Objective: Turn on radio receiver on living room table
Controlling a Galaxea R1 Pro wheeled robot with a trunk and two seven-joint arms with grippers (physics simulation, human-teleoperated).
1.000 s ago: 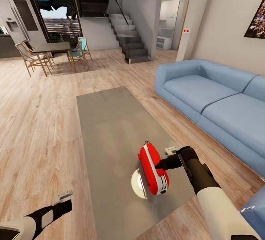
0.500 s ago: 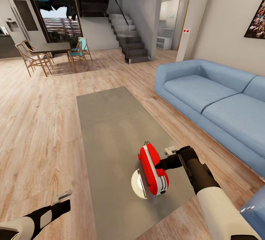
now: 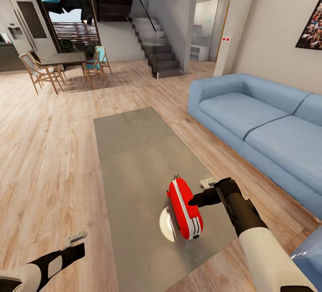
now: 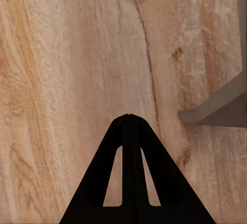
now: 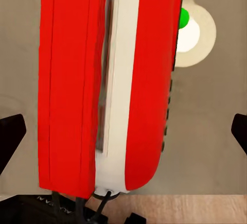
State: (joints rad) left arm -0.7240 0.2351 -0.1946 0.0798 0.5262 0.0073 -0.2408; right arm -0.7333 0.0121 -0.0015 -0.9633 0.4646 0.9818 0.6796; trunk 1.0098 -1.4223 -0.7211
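- Left tool: hangs low over the wood floor, off the tabletop's edge, fingers clenched together, idle.
- Tabletop: carries the radio near its near end (no containers here).
- Right tool: spread wide, holding nothing, tip at the radio's side.
- Step, as judged: reaching for the switch; next calls for a light press.

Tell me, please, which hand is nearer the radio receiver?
Right. The right hand sits against the radio receiver on the table; the left hand hangs over the floor beside it.
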